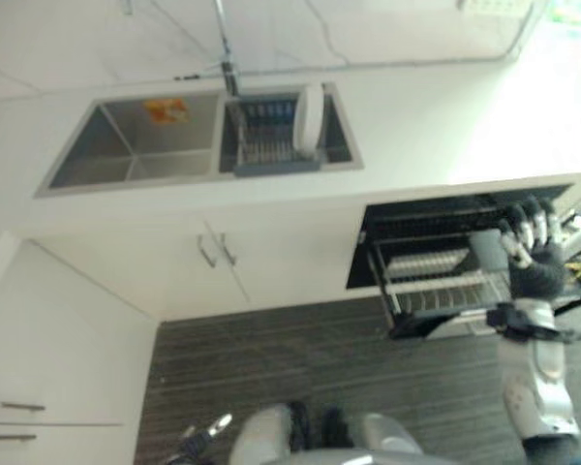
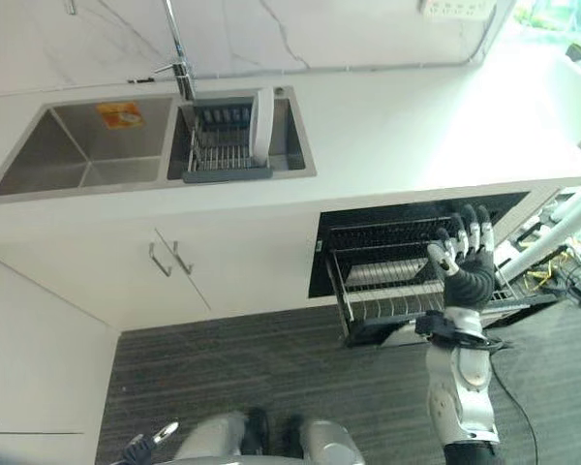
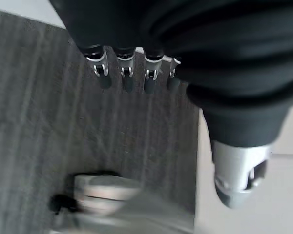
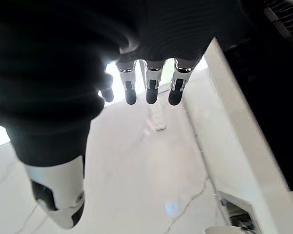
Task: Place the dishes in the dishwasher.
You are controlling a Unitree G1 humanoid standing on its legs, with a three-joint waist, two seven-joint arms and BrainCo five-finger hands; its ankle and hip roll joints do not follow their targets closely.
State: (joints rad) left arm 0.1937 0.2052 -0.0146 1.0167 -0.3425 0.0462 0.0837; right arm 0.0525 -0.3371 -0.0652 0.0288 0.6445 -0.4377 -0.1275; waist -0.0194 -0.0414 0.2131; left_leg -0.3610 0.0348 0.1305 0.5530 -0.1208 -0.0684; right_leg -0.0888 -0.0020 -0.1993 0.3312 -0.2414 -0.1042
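You're looking down at a white counter [image 2: 416,116] w/ a double sink [image 2: 77,145] set into it. A white plate [image 2: 261,126] is standing upright in the dish rack [image 2: 218,145] sitting in the sink's right basin, just below the faucet [image 2: 179,58]. Under the counter, the dishwasher [image 2: 416,262] is standing open w/ its wire rack [image 2: 387,286] pulled out over the striped floor [image 2: 271,368]. Your right hand [image 2: 465,257] is hovering in front of that rack, fingers straight and spread, approx. level w/ the upper tier; it's holding nothing, as far as I can tell.
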